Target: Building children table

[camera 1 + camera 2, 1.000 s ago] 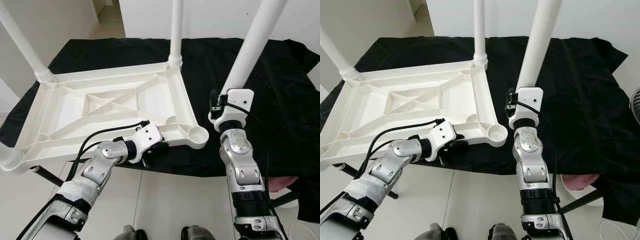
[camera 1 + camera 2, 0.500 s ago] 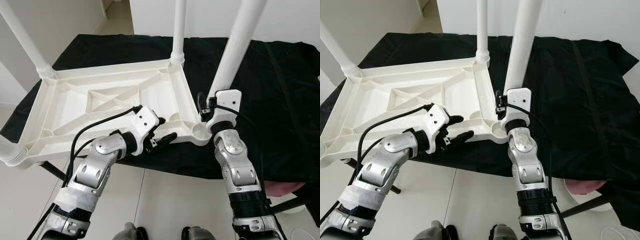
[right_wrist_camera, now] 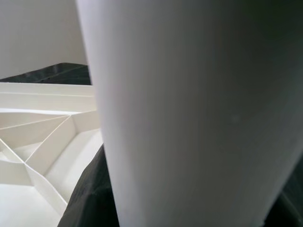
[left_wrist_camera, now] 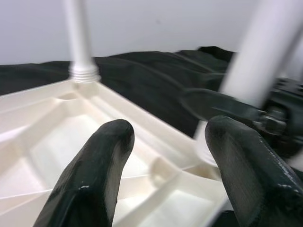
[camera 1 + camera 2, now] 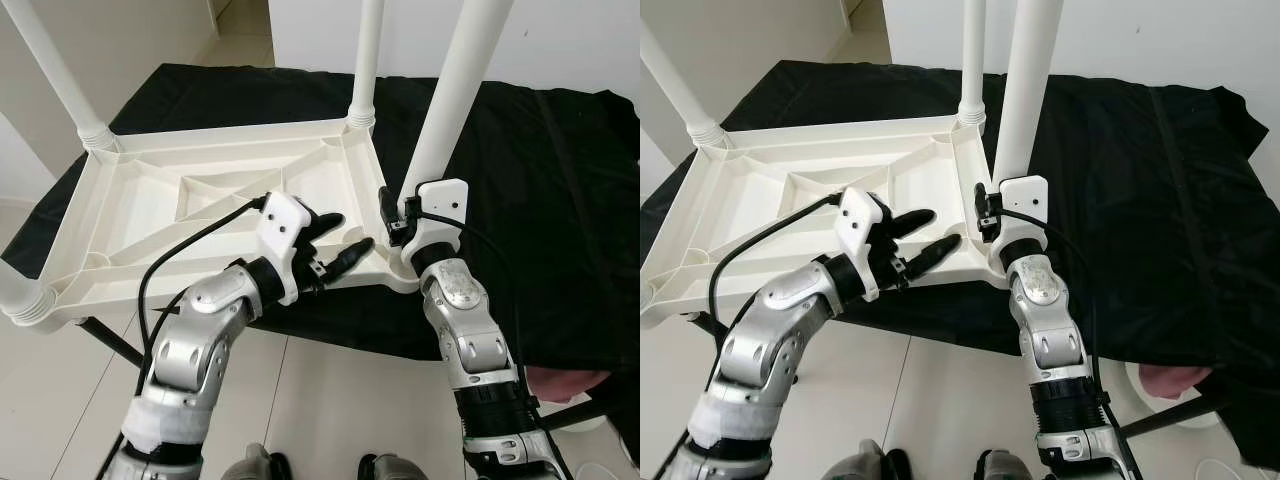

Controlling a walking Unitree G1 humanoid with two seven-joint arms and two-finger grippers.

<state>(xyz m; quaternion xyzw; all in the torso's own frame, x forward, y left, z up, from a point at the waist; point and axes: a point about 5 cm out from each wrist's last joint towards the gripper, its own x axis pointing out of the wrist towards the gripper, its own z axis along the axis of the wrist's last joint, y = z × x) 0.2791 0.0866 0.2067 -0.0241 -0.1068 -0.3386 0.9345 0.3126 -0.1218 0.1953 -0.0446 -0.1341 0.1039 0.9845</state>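
An upturned white plastic table top lies on a black cloth, ribs facing up. Three white legs stand in its corners: far left, far right and near left. My right gripper is shut on a fourth leg, held tilted with its lower end at the near right corner socket. That leg looms close in the right wrist view. My left gripper hovers open just above the near right part of the table top, beside that socket, its fingers apart and holding nothing.
The black cloth covers a work surface reaching far to the right. Its front edge drops to a pale tiled floor. A pink object sits low at the right. A white wall stands behind.
My left gripper rose from the table top's near edge to above its ribs and spread its fingers. My right gripper carried the leg leftward to the near right socket.
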